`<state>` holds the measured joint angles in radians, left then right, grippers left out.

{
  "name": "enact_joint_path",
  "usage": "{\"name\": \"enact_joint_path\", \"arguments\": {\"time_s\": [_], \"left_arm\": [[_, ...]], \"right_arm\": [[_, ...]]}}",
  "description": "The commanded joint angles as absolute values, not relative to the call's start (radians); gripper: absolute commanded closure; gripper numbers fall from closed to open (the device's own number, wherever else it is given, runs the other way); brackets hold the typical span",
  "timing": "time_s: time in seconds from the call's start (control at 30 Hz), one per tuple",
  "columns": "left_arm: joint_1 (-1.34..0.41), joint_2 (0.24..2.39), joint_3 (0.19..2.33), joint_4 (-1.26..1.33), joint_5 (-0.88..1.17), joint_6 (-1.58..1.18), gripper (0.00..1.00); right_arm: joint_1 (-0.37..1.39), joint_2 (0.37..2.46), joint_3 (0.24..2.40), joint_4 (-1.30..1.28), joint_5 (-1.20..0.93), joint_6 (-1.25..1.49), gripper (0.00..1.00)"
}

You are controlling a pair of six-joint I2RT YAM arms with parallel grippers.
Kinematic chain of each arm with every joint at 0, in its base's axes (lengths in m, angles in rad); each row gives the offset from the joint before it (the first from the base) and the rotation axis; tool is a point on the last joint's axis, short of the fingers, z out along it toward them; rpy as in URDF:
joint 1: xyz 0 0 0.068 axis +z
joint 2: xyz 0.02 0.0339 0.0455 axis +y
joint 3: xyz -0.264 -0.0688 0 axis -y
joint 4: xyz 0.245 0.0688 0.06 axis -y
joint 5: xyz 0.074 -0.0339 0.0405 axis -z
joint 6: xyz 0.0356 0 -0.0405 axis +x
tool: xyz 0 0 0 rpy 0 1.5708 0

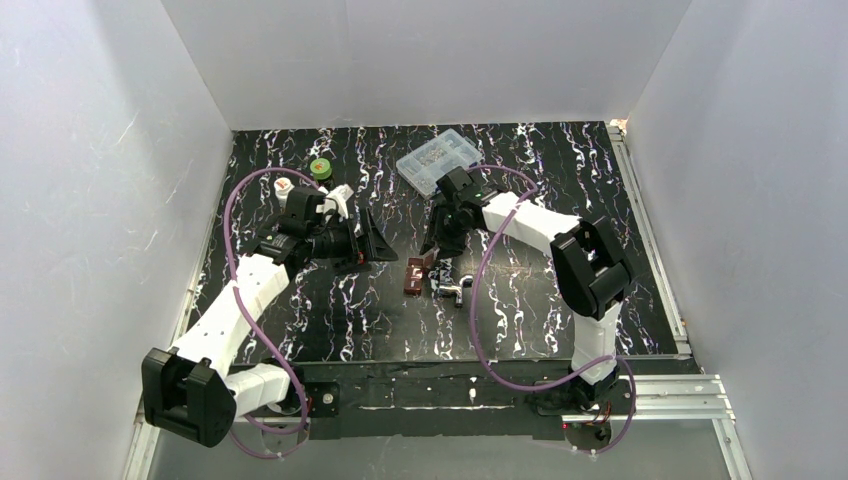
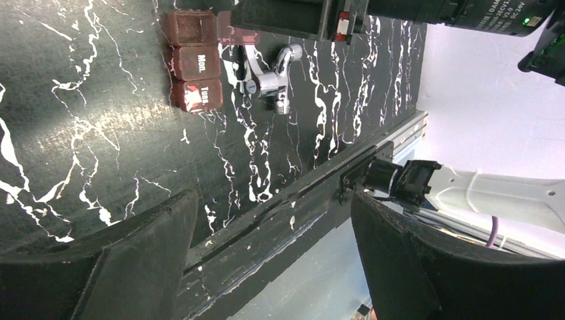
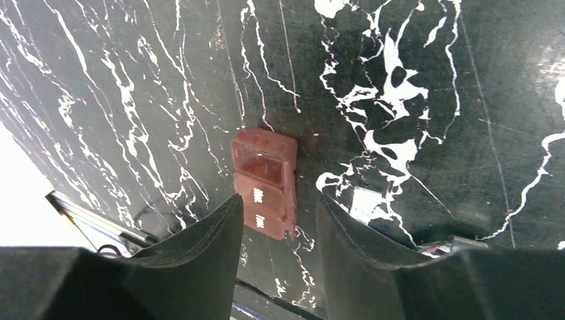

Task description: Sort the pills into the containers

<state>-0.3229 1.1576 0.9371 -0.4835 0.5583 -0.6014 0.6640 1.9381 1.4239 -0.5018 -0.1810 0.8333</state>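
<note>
Two risks: could clip containers [image 3: 263, 160] with half-parted, empty jaws of right gripper [image 3: 280, 198], or shove them against silver metal piece [image 2: 266, 80] just beside, toward near edge of table [image 1: 330, 330]. Holds left gripper [image 2: 273, 197] wide, empty.

The pill case [image 1: 414, 276] lies near the middle of the tabletop [image 1: 330, 320], and the metal piece [image 1: 450, 289] is just beside it on the right. The compartment box [image 1: 439, 160] sits behind them, near the far edge. 2 small round objects [image 1: 321, 168] lie at the far left.
</note>
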Motion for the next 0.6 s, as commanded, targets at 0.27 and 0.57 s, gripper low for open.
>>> {"name": "enact_joint_path", "arguments": {"time_s": [0.27, 0.57], "left_arm": [[-0.322, 1.201, 1.110, -0.604, 0.155, -0.573, 0.13], [-0.233, 1.520, 1.479, -0.705, -0.323, -0.521, 0.10]], "right_arm": [[0.664, 1.781, 1.512, -0.628, -0.066, 0.769, 0.02], [0.663, 1.682, 1.506, -0.636, -0.061, 0.723, 0.02]]}}
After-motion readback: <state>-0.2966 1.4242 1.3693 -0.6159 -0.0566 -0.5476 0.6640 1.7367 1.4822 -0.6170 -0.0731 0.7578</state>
